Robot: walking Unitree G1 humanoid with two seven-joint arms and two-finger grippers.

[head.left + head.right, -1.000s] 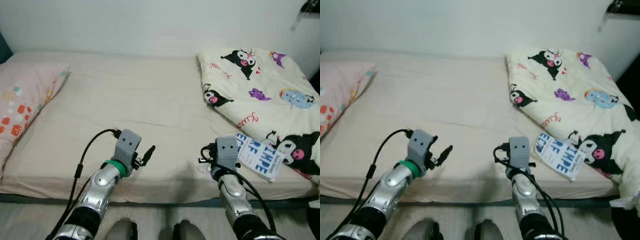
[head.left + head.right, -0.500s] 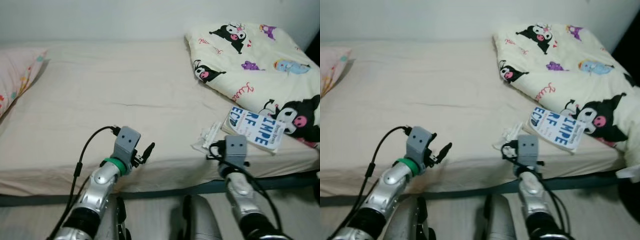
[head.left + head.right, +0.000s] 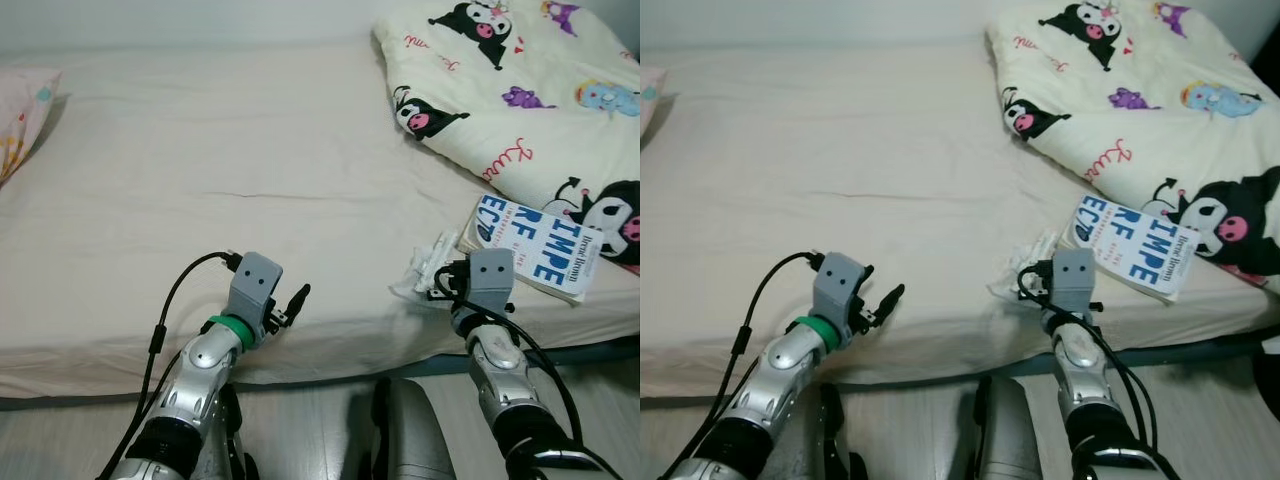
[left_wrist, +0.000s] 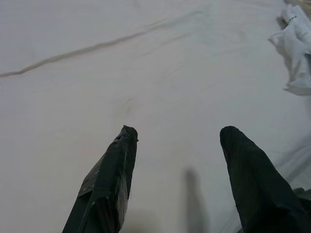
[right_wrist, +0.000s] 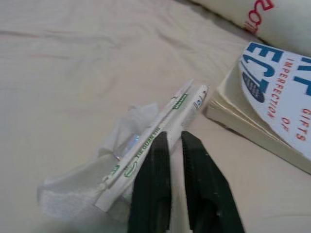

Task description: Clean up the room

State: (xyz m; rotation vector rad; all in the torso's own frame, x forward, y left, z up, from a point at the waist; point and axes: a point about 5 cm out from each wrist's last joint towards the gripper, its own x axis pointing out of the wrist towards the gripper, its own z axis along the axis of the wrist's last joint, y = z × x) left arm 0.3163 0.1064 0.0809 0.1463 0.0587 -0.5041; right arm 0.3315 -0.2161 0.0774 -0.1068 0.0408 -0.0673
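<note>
Right pincer (image 5: 171, 141) nearly shut above wrapper (image 5: 160, 124) (seen from the wrist); left pincer (image 4: 177, 141) released.

bed (image 3: 250, 180), pillow (image 3: 25, 110), cartoon blanket (image 3: 510, 90)

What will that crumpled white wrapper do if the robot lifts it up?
The wrapper looks thin and crinkled, so it would probably flop and weigh little. If the right gripper pinches a narrow strip, it might slip out. Its loose tissue part could dangle.
</note>
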